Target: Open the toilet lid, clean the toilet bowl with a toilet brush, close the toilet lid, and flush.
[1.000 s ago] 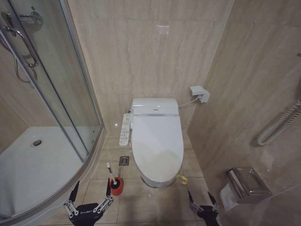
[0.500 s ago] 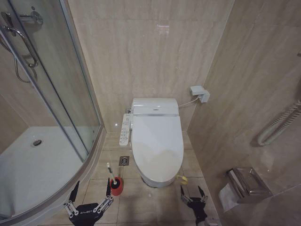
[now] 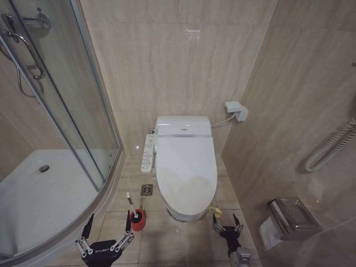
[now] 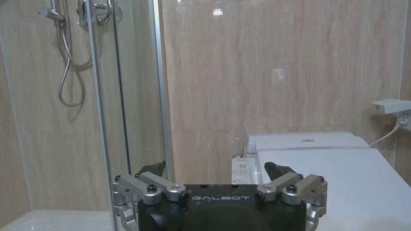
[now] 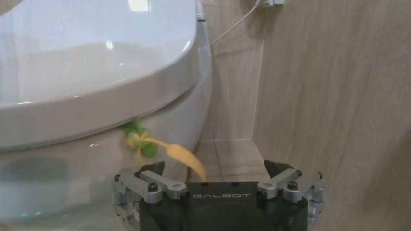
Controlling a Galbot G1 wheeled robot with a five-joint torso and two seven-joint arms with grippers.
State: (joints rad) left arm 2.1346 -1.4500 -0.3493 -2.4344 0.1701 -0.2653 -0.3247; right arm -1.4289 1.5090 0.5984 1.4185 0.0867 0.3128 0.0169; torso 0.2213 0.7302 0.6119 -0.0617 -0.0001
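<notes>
Right tool [image 3: 226, 222] nearer band [image 3: 215, 211] — fingers spread

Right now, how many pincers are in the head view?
2: the left pincer low beside the toilet brush, the right pincer near the yellow-green band at the toilet lid's front edge.

The toilet lid [image 3: 186, 167] is smooth glossy white plastic, under glossy beige wall tiles [image 3: 178, 61].

The left gripper [image 3: 107, 227] hangs low on the robot's left, its black fingers [image 3: 88, 226] spread apart. The right gripper [image 3: 227, 221] reaches forward on the right, wrist low, fingers [image 3: 238, 222] apparently parted, though they look small from the head.
</notes>
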